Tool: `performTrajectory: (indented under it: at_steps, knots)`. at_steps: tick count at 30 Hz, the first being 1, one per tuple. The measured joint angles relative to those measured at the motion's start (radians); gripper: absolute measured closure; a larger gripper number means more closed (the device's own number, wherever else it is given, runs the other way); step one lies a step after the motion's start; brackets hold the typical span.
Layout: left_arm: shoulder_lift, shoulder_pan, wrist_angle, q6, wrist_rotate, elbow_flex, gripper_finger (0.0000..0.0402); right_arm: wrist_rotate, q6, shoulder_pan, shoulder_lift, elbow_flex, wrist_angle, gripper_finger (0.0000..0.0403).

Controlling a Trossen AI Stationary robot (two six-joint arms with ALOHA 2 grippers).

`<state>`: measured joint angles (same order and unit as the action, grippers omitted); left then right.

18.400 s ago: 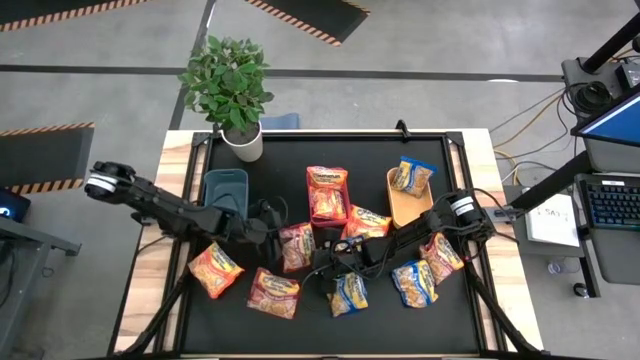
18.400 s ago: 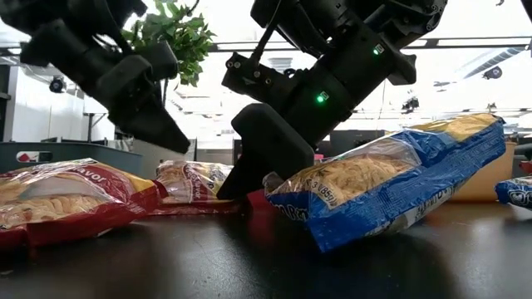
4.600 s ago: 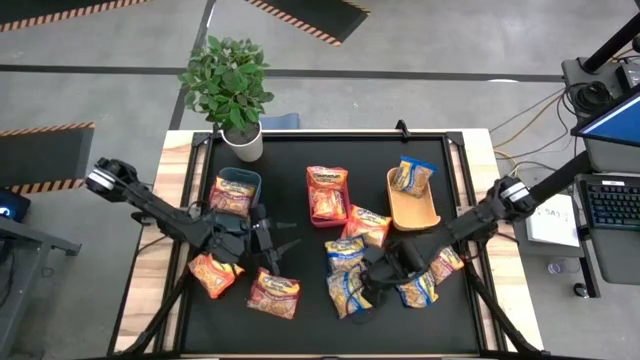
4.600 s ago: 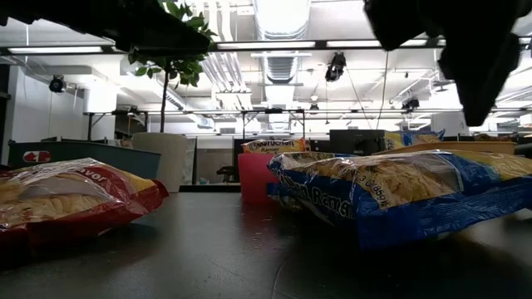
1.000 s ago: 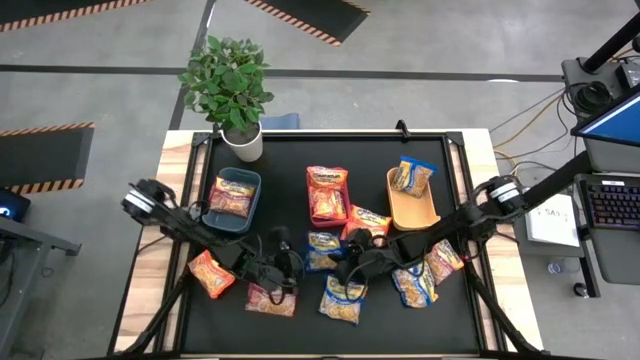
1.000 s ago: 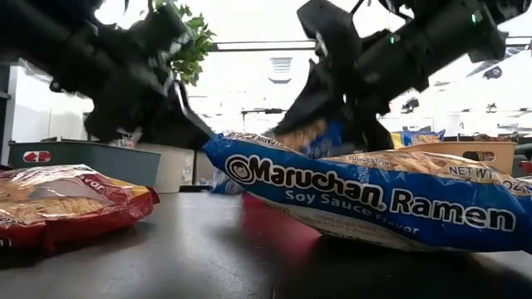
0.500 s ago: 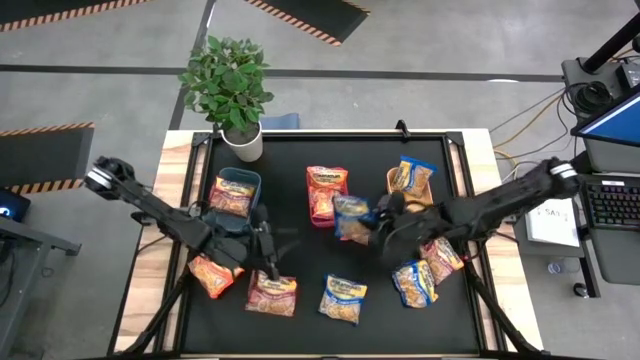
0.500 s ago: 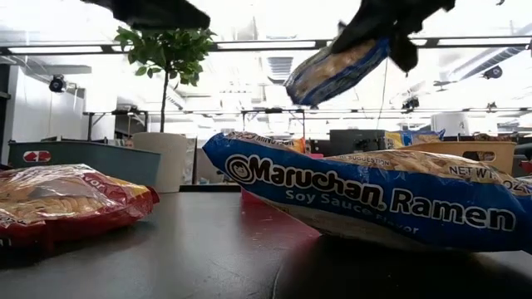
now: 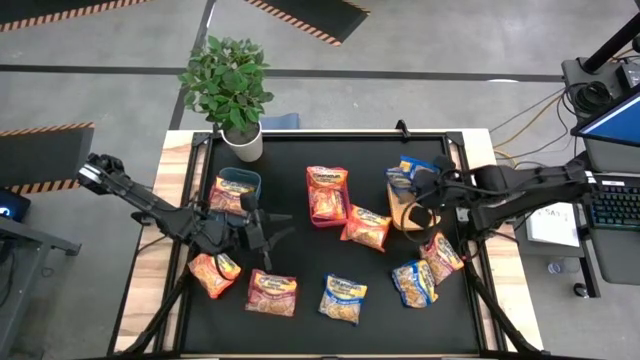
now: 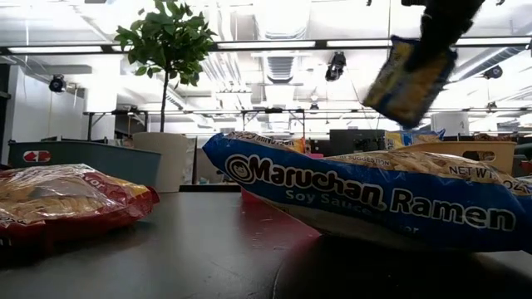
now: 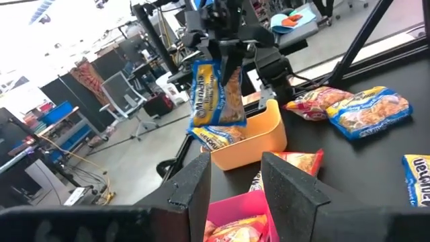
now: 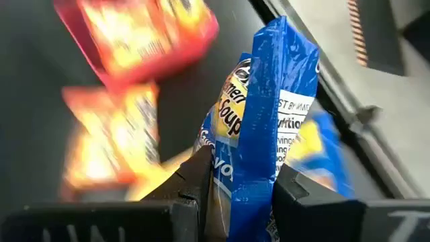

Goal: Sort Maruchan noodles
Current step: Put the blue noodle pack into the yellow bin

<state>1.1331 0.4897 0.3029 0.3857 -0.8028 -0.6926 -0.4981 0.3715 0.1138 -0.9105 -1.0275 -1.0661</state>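
Hanging over the tan bin [image 9: 407, 214], the right gripper [image 9: 418, 186] is pinching 1 blue packet [image 11: 216, 94] by its edge, jaws nearly shut on it, packet dangling upright above another blue one already inside. Risk, as a judgement: releasing off-centre is likely dropping it on the rim or mat [image 9: 300, 300], or thin crinkly plastic is slipping early. Left gripper [image 9: 262, 229] is waiting near the teal bin [image 9: 222, 205], fingers [image 11: 292, 188] partly apart, gripping nothing.
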Motion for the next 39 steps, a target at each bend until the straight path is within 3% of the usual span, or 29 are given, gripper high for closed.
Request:
performTrajectory:
  at_steps: [10, 18, 31, 39]
  knots:
    - [-0.003, -0.002, -0.023, 0.044, 0.0, 0.0, 0.0286, 0.001, -0.404, -0.017, -0.162, -0.097, -0.247, 0.0322]
    - [-0.003, -0.003, -0.006, 0.105, 0.0, 0.0, 0.0286, 0.009, -0.678, -0.017, -0.288, -0.087, -0.29, 0.0322]
    - [-0.003, -0.008, 0.0, 0.122, 0.0, 0.0, 0.0286, 0.061, -0.709, -0.058, -0.322, -0.03, -0.276, 0.0322]
    - [-0.003, -0.008, 0.003, 0.122, 0.0, 0.0, 0.0286, 0.061, -0.772, -0.058, -0.324, 0.047, -0.137, 0.0322]
